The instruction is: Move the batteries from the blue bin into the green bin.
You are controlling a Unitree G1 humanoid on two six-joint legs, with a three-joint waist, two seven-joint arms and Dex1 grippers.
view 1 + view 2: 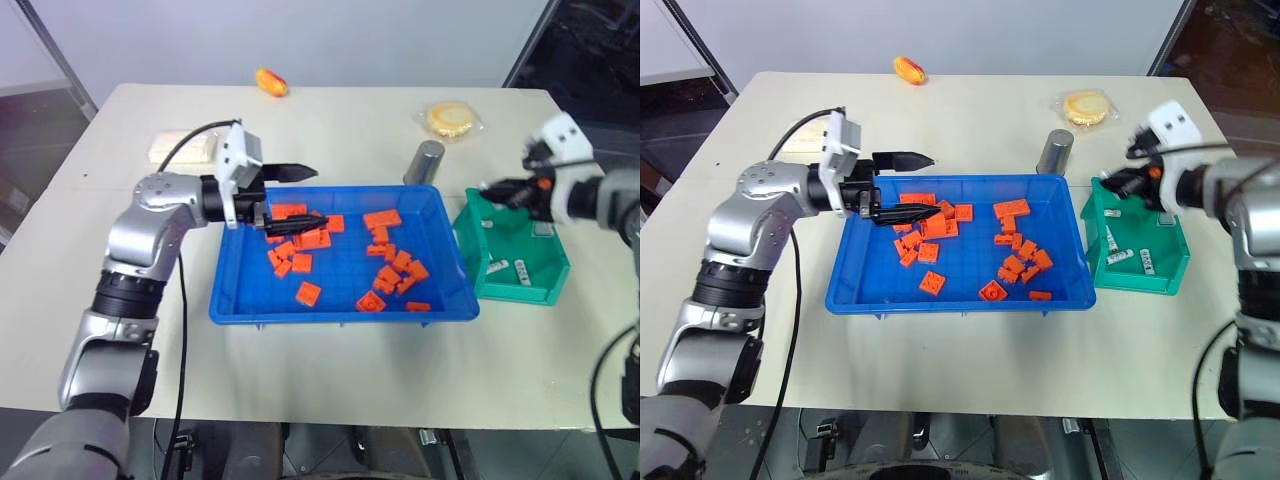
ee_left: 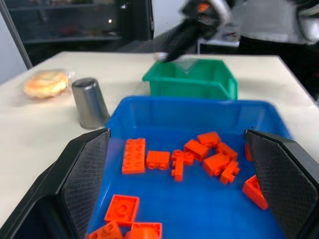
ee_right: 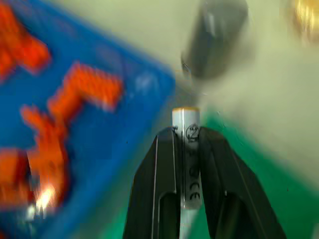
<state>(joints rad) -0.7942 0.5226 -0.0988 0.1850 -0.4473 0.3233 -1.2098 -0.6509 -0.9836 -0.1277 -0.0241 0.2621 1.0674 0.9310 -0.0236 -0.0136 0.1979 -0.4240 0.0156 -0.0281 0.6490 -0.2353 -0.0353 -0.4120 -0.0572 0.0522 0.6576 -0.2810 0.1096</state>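
Behind the pale tabletop a light wall is standing, with a dark opening at the far right. On the tabletop the blue bin is lying in the middle, and many orange bricks are scattered inside it. Just beside its right side the green bin is sitting, and several batteries are lying on its floor. An upright grey metal can is standing just behind the far right corner of the blue bin. Farther back a wrapped round yellow pastry is lying, and an orange and yellow object is resting near the far edge. A pale flat packet is lying on the left side. The left gripper is hovering above the left end of the blue bin, pointing across it toward the green bin, and its jaws are standing wide apart with nothing between them. The right gripper is hanging over the far left corner of the green bin; its jaws are closed around one battery, which is sticking out past the fingertips.
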